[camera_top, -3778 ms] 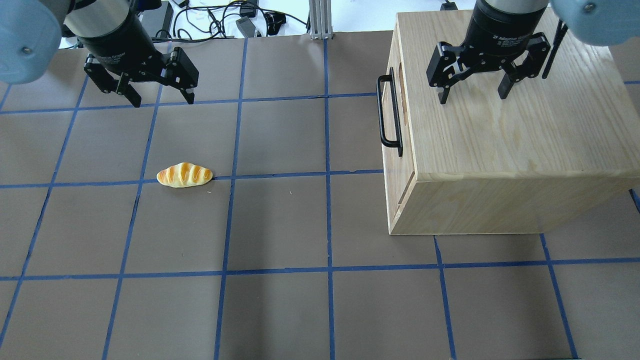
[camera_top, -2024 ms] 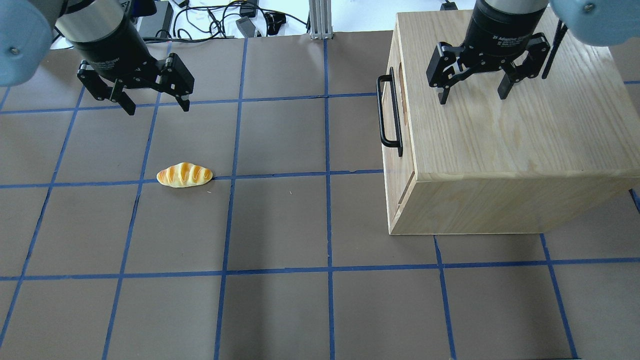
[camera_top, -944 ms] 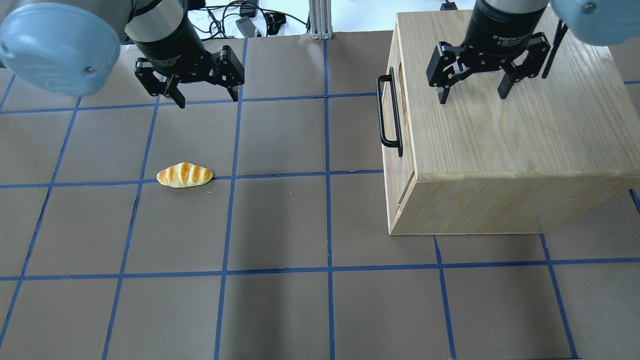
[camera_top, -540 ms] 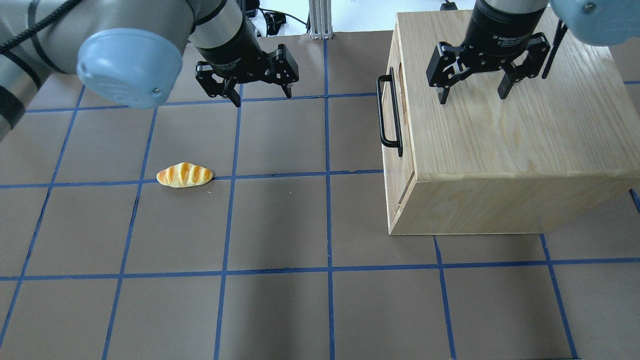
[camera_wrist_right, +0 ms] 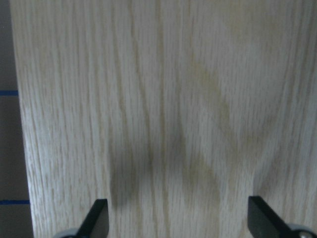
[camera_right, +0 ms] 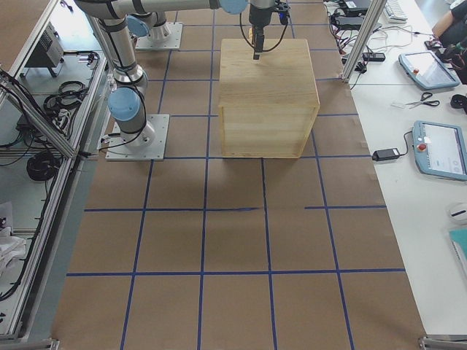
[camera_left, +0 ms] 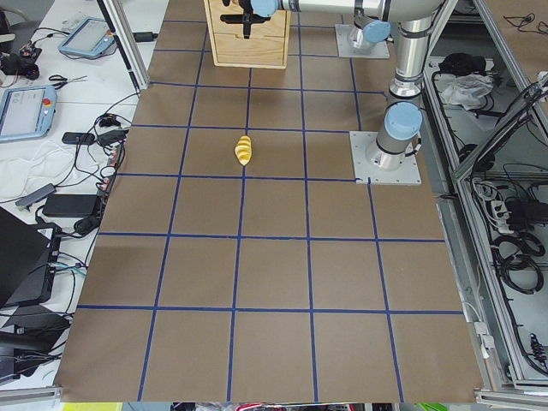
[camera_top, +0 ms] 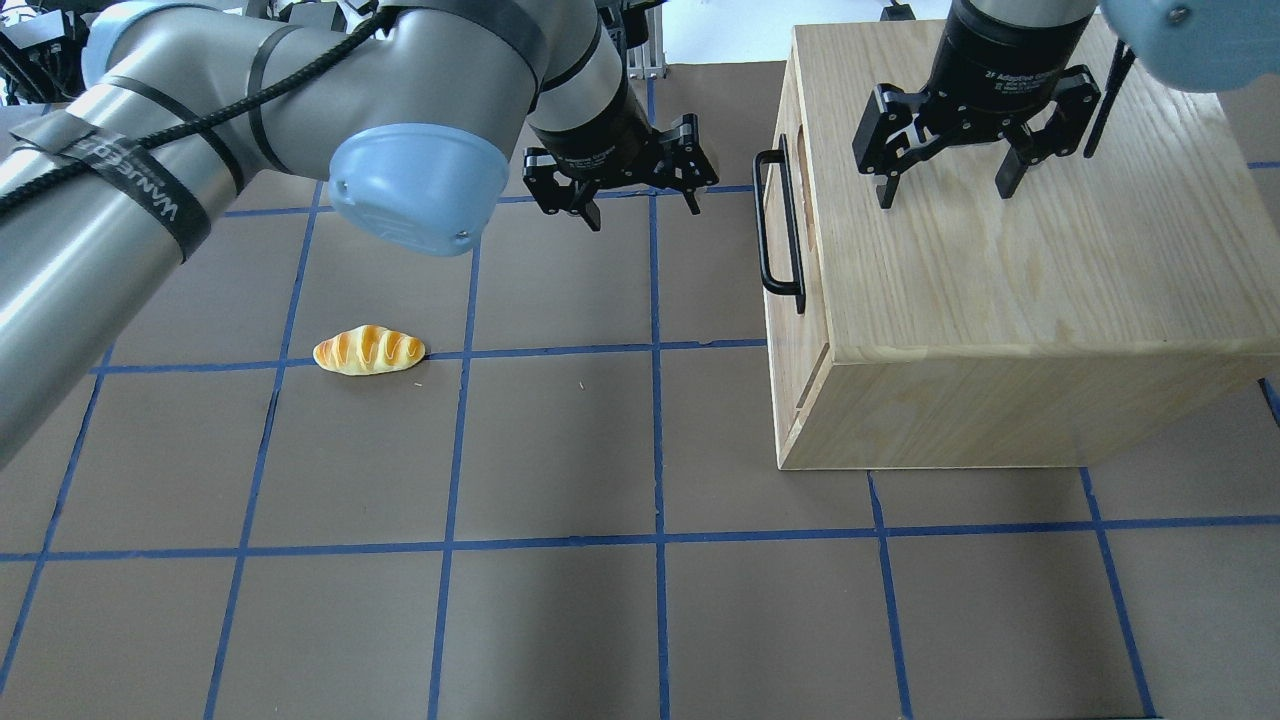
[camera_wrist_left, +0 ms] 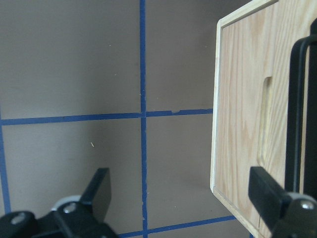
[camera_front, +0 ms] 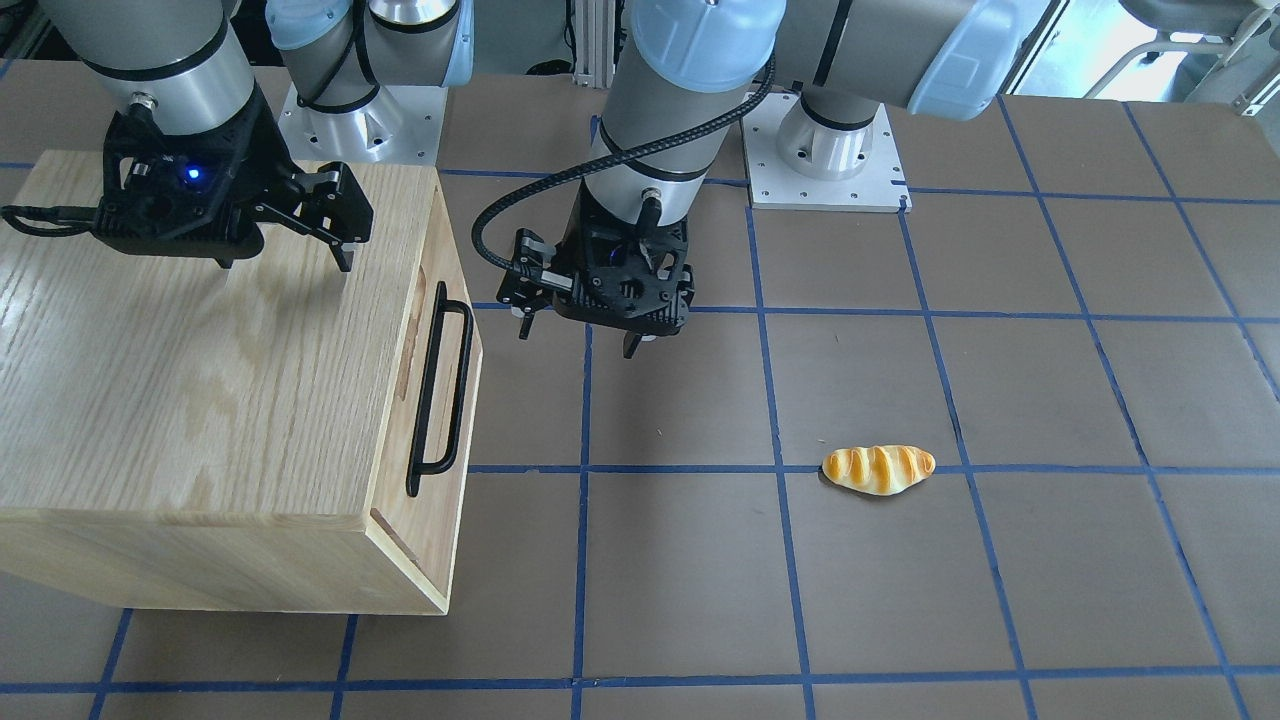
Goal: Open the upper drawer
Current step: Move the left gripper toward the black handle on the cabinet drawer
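Upper drawer (camera_front: 422, 300) sat shut at the front view's left, handle (camera_front: 437, 390) untouched; the left gripper (camera_front: 576, 340) hung spread just right of it, pointing down. Overhead, the right gripper (camera_top: 945, 195) hovered spread above the cabinet top (camera_top: 1000, 270). In the left wrist view the bar stood at the right edge; the fingers should probably straddle it squarely before pulling.

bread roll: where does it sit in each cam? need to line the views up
Front-facing: bread roll right of centre, on a blue tape line.
Overhead: bread roll left of centre, on the same tape line.
Exterior left: bread roll upper middle, small.
Exterior right: not visible.
Left wrist: not in it.
Right wrist: not in it.
Shared landmark: the wooden cabinet, which shows in all six views.
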Tool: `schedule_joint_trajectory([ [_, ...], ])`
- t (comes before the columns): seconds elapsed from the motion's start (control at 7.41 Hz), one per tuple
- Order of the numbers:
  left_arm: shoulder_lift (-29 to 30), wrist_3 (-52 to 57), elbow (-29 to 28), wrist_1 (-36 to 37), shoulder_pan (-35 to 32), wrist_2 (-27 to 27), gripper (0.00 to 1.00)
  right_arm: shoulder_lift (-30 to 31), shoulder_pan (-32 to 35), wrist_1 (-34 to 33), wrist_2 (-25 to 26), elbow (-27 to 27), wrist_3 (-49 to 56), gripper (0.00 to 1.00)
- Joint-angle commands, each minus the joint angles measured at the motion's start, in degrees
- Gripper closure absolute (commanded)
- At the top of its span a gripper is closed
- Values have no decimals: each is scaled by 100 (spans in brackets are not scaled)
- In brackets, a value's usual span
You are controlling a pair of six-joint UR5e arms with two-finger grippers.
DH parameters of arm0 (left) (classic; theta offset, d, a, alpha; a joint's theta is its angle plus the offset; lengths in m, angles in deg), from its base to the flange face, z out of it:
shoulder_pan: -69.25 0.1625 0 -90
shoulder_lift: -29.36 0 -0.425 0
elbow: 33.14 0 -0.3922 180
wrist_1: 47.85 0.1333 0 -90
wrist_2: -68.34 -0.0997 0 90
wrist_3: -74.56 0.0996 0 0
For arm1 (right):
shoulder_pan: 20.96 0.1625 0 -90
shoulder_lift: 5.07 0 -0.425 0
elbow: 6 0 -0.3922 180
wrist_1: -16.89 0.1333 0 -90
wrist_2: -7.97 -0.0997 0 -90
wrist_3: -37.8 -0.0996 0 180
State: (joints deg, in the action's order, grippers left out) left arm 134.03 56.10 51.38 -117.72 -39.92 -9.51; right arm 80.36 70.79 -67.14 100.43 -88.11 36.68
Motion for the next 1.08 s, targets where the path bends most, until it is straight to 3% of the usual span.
schedule_joint_trajectory([
  [0.0,176,-113,-6,315,-148,269,0,0,0,0,0,-7,-3,0],
  [0.94,546,-193,-23,868,-316,270,0,0,0,0,0,-7,-3,0],
])
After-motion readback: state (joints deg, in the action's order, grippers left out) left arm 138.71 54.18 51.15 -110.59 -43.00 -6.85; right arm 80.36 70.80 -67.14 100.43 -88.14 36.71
